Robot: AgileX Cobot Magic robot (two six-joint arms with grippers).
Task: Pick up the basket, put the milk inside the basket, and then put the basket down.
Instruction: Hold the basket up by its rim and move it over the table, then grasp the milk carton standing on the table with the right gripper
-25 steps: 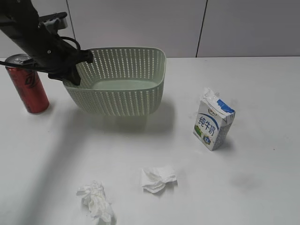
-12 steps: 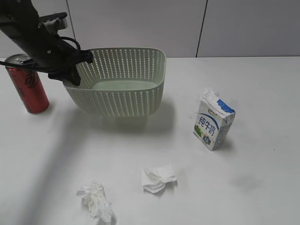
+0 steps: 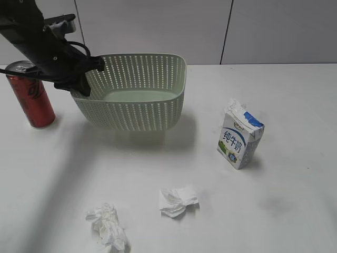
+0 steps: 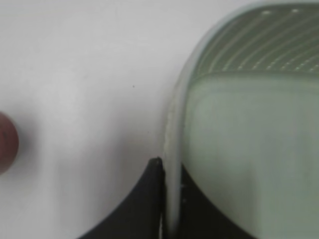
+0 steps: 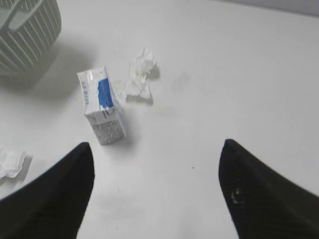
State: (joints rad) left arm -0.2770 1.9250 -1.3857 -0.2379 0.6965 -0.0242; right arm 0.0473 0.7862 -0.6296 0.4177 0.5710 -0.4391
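Note:
The pale green basket is at the back left, with a shadow under it on the table; it looks raised a little. My left gripper is shut on its left rim. In the left wrist view the black fingers pinch the rim of the basket from both sides. The milk stands upright on the table to the right, apart from the basket. My right gripper is open and empty above the table, with the milk ahead to its left. The right gripper is out of the exterior view.
A red soda can stands just left of the basket, beside my left arm. Two crumpled tissues lie near the front edge. One tissue lies just beyond the milk in the right wrist view. A grey wall is behind.

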